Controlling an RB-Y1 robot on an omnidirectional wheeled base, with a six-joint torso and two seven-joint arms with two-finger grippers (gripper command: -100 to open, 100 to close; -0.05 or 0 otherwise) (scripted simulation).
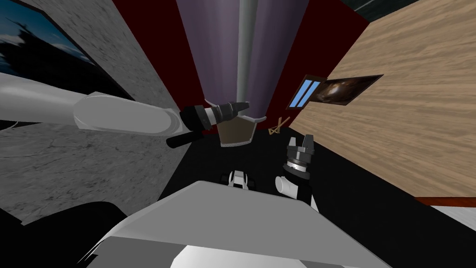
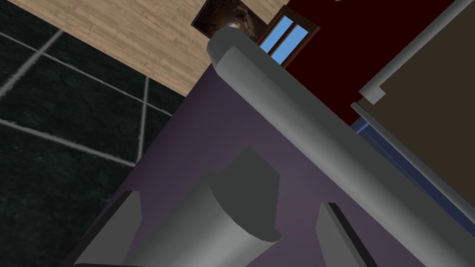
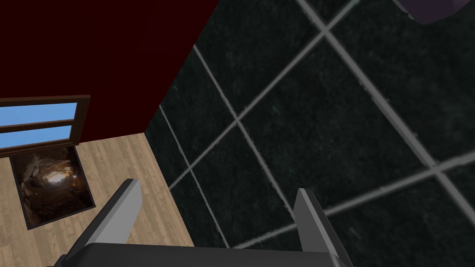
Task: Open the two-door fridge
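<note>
In the head view, your left gripper (image 1: 243, 106) is right at the long grey handle (image 1: 245, 46) that runs up and down the middle of the purple fridge (image 1: 275, 46). Your right gripper (image 1: 300, 139) is nearer you, off to the right, well apart from it.

In the left wrist view, the fingers (image 2: 119, 226) stand wide with a grey handle end (image 2: 218, 222) between them, not squeezed.

In the right wrist view, the fingers (image 3: 121, 211) stand wide too, aimed at the dark floor (image 3: 287, 116).

The left arm looks ready to close and pull.
</note>
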